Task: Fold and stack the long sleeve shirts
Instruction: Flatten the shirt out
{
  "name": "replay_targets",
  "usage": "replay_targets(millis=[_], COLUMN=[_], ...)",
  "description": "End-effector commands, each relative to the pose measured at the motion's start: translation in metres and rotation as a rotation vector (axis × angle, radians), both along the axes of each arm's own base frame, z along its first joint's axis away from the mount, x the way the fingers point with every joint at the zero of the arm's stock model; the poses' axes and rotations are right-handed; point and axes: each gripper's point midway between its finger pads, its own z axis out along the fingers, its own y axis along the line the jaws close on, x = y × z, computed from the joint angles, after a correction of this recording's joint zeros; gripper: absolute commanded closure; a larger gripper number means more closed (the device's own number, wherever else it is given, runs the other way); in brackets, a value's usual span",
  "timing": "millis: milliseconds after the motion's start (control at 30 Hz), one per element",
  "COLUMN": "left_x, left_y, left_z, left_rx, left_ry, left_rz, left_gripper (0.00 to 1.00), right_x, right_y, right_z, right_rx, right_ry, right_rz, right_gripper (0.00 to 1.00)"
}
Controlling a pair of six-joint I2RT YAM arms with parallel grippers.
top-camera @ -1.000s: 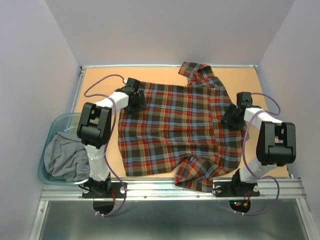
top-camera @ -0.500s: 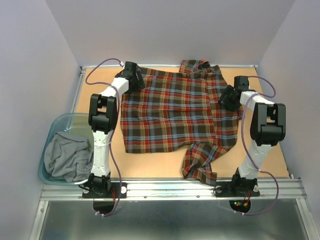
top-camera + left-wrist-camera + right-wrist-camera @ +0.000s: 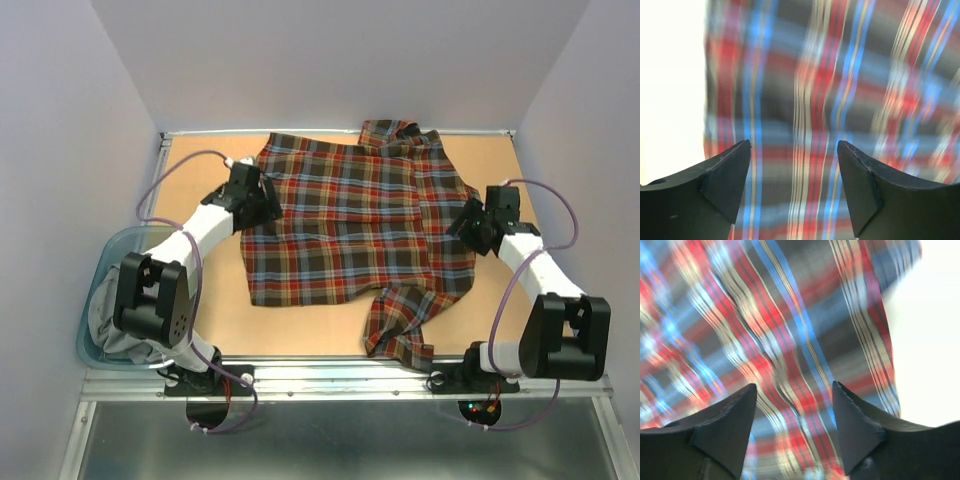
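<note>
A red, brown, navy and yellow plaid flannel shirt (image 3: 355,220) lies spread on the tan table, collar at the right and one sleeve bunched toward the near edge. My left gripper (image 3: 262,203) is at the shirt's left edge, open and empty; its wrist view shows blurred plaid cloth (image 3: 840,90) under the spread fingers (image 3: 725,175). My right gripper (image 3: 468,222) is at the shirt's right edge, open and empty, with blurred plaid (image 3: 765,325) between its fingertips (image 3: 860,420).
A light blue bin (image 3: 100,270) holding a grey garment (image 3: 130,310) stands off the table's left near corner. Bare tan tabletop (image 3: 540,300) shows right of the shirt, and a metal rail runs along the near edge.
Both grippers carried the shirt's side edges toward the far edge, let go and drew back to the sides. The shirt now lies farther back.
</note>
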Motion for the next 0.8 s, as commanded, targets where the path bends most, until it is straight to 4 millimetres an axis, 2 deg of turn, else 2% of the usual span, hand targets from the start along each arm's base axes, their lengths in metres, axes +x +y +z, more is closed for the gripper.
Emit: replay_targets(millis=[0,33,100,167,400,500,567,767], left_x=[-0.070,-0.086,-0.100,-0.114,-0.161,-0.171,-0.177,-0.176], left_y=[-0.019,-0.025,-0.034,-0.032,-0.005,-0.005,0.003,0.022], left_z=[-0.056,-0.068,-0.079,-0.092,-0.128,-0.127,-0.125,-0.111], left_rx=[0.015,0.005,0.014,0.039,0.149,0.147,0.182,0.260], left_ry=[0.193,0.238,0.280,0.320,0.513,0.547,0.578,0.577], left_rz=[-0.083,-0.119,-0.162,-0.179,-0.211,-0.228,-0.212,-0.171], left_gripper=[0.23,0.25,0.27,0.29,0.34,0.37,0.37,0.36], right_x=[-0.043,-0.046,-0.053,-0.055,-0.064,-0.066,-0.068,-0.064], right_y=[0.012,0.014,0.016,0.016,0.007,0.008,0.002,-0.003], right_z=[-0.027,-0.027,-0.036,-0.040,-0.054,-0.058,-0.060,-0.057], right_rx=[0.049,0.060,0.069,0.074,0.041,0.050,0.029,0.002], right_ry=[0.093,0.091,0.114,0.130,0.173,0.182,0.190,0.186], right_rz=[0.024,0.027,0.030,0.023,-0.029,-0.046,-0.071,-0.079], right_gripper=[0.36,0.37,0.39,0.39,0.39,0.39,0.39,0.38])
